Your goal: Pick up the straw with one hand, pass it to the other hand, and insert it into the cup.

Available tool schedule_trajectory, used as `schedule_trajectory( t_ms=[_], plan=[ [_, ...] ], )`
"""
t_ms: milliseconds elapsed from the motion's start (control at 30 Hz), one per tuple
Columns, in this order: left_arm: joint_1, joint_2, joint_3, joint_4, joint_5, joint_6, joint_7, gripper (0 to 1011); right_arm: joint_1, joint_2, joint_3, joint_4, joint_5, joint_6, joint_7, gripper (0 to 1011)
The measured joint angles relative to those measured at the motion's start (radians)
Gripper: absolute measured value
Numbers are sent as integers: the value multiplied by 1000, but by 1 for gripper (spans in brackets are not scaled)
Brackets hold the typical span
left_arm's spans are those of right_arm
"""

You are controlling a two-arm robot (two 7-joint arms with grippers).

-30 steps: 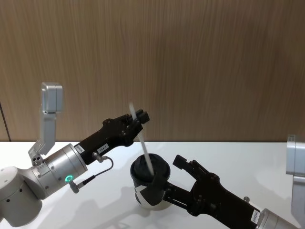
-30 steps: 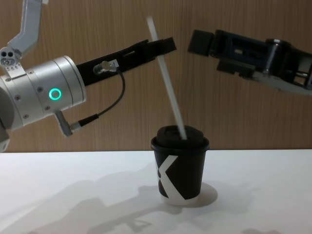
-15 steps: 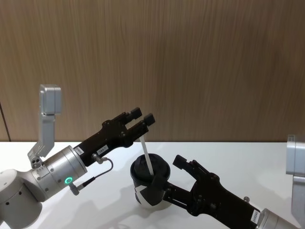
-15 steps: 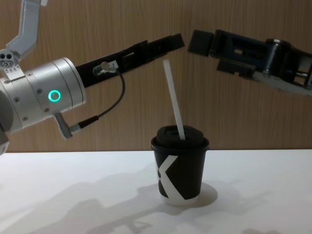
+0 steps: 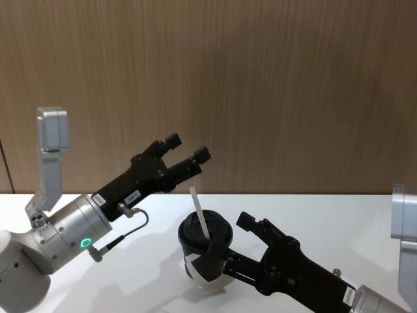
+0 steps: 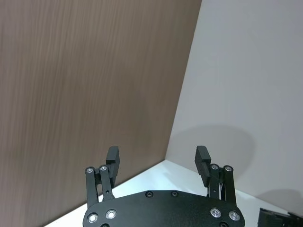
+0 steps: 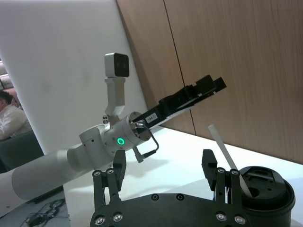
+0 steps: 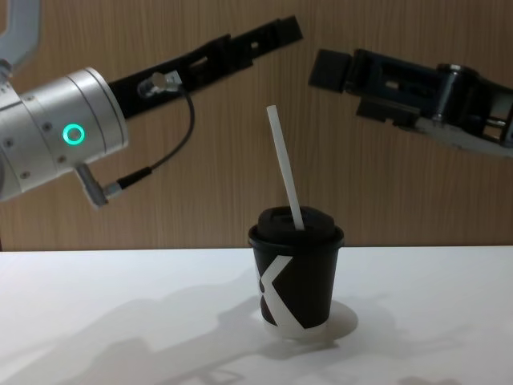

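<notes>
The black cup (image 5: 197,263) with its white K mark (image 8: 275,290) stands on the white table. The white straw (image 5: 199,214) sticks up out of its domed lid, leaning a little, with nothing holding it (image 8: 285,168). My left gripper (image 5: 187,147), on the silver arm with the green ring, hangs open above and left of the straw's top (image 8: 284,30), and nothing is between its fingers (image 6: 157,156). My right gripper (image 5: 229,236) is open beside the cup's right side, apart from the straw (image 8: 329,68). The right wrist view shows the cup (image 7: 260,182) and straw (image 7: 225,146) just past its open fingers.
A brown wood-panel wall (image 5: 293,98) rises right behind the white table (image 8: 120,321). The silver left arm (image 8: 56,140) with its dark cable spans the left side, and the dark right arm (image 8: 449,96) reaches in from the right.
My left gripper opened and let go of the straw, then lifted up and away. The straw slid deeper into the cup and stands shorter. The right arm stayed put.
</notes>
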Motion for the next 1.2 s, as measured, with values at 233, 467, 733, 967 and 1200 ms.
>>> schedule_trajectory(
  t_ms=[233,467,733,967,1200],
  plan=[
    [35,16,-24,-60,-2,-14,33,1003,0,0,0,0,0,0,0,1001],
    [61,26,-42,-98,-1,-23,55,1003,0,0,0,0,0,0,0,1001],
    [81,33,-55,-126,-1,-30,73,1003,0,0,0,0,0,0,0,1001],
    [91,37,-61,-139,0,-32,80,1003,0,0,0,0,0,0,0,1001],
    [96,39,-64,-147,0,-34,85,1002,0,0,0,0,0,0,0,1001]
  ],
)
